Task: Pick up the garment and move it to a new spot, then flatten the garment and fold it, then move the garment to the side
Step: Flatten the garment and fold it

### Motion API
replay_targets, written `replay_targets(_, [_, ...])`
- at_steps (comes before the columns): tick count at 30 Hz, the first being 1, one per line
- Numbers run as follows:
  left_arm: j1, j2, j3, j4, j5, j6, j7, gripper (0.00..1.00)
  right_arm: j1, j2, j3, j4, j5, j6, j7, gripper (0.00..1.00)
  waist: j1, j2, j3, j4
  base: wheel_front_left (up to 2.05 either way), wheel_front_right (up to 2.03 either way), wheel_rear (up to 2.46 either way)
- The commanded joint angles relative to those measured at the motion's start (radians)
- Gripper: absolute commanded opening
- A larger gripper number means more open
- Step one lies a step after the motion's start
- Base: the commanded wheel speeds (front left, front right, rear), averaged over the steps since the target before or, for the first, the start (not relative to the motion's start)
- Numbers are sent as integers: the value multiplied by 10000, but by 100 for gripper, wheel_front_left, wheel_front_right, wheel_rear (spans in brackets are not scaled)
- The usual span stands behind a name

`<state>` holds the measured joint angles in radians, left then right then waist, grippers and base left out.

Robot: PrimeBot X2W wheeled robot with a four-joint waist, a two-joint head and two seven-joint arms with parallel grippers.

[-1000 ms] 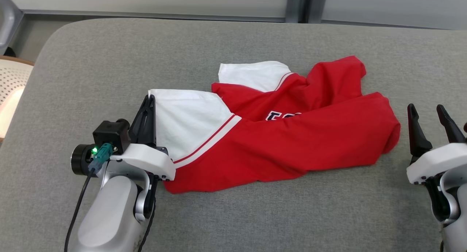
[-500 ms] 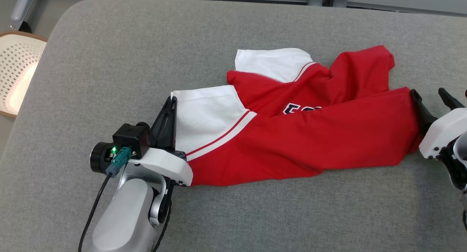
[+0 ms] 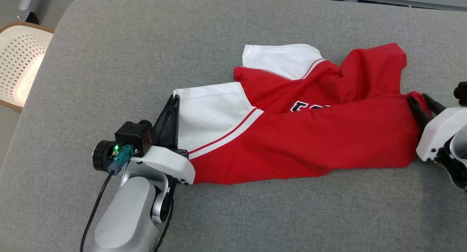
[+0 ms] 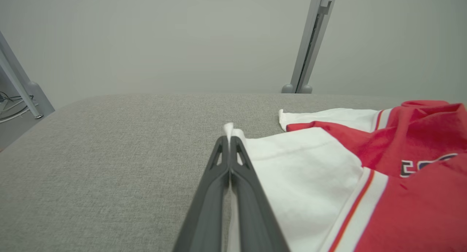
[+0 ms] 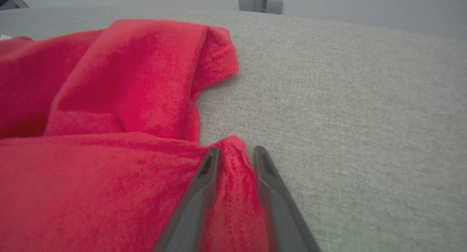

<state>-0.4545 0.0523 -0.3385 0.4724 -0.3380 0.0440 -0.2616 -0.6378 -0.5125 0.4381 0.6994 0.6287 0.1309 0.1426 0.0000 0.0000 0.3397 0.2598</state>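
That red-and-white jersey lay crumpled across the middle of the grey padded counter. The left end effector was clamped shut on the white sleeve's edge. The right end effector had its fingers narrow, closing astride a fold of red hem. Looked like the pick-up step to me, with only the left grip on. The next move probably needed both arms lifting together, cloth taut so neither corner slipped.

red garment, white sleeves, grey table

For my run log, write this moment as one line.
left gripper: shut on white sleeve | right gripper: fingers astride red hem corner, grip unclear | shirt: crumpled
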Motion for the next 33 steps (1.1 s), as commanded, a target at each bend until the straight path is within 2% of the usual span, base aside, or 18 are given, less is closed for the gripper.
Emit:
replay_targets(1, [-112, 30, 48, 25, -23, -2, -45, 0, -79, -107, 139, 63, 121, -3, 74, 0, 0, 0, 3, -3, 0, 0, 0])
replay_targets(6, [-166, 27, 137, 92, 38, 4, -45, 0, -286, -299, 360, 148, 361, -11, -578, 0, 0, 0, -68, -72, 0, 0, 0])
replay_targets(15, [-227, 195, 626, -775, 234, -177, -47, 0, -706, -452, 314, -216, 21, -10, -2924, 0, 0, 0, -715, -379, 0, 0, 0])
replay_targets(20, [-357, 285, 1188, -2577, 407, -443, -46, 0, -1092, -756, 144, -1257, -475, -10, -3891, 0, 0, 0, -1210, -624, 0, 0, 0])
replay_targets(25, [-752, 347, 1767, -4332, 403, -644, -44, 0, -1416, -701, -923, -2740, -1384, -10, -4081, 0, 0, 0, -1810, -861, 0, 0, 0])
replay_targets(30, [-1297, 594, 2036, -5769, 533, -542, 125, 0, -1220, -576, -1712, -4283, -2514, -10, -4066, 0, 0, 0, -2419, -1146, 0, 0, 0])
replay_targets(33, [-1466, 741, 2080, -6297, 565, -491, 415, 0, -1155, -571, -1967, -4745, -2771, -10, -4054, 0, 0, 0, -2633, -1241, 0, 0, 0])
